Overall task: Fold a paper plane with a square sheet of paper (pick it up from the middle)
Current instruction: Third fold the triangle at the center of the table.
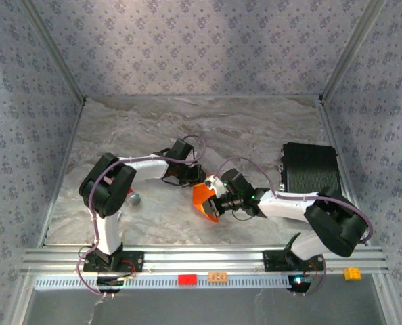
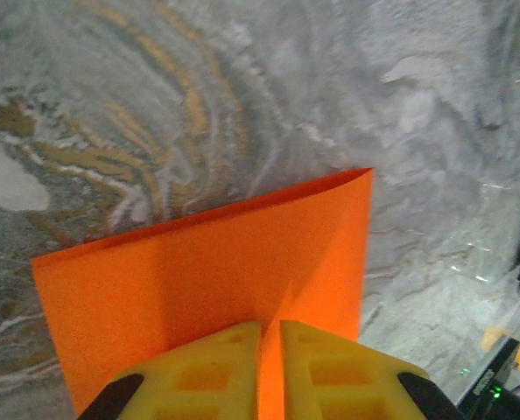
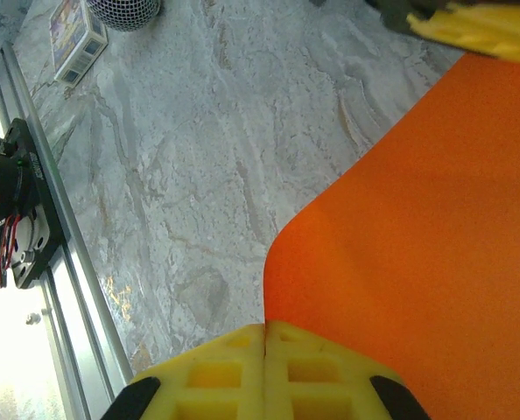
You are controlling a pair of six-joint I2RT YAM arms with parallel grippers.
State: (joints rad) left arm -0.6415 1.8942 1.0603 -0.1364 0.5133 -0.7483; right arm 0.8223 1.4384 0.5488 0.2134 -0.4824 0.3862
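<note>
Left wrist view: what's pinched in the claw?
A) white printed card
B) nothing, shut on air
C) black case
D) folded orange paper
D: the orange paper runs as a thin strip between the yellow fingers of the left claw, which are closed on it.

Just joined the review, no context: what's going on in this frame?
Both arms hold the orange sheet between them over the middle of the marble table. The left gripper is pinched on one edge and the right gripper is shut on another. From the left wrist the sheet appears folded over once, with a crease running up from the fingers. It is not a plane shape yet.
</note>
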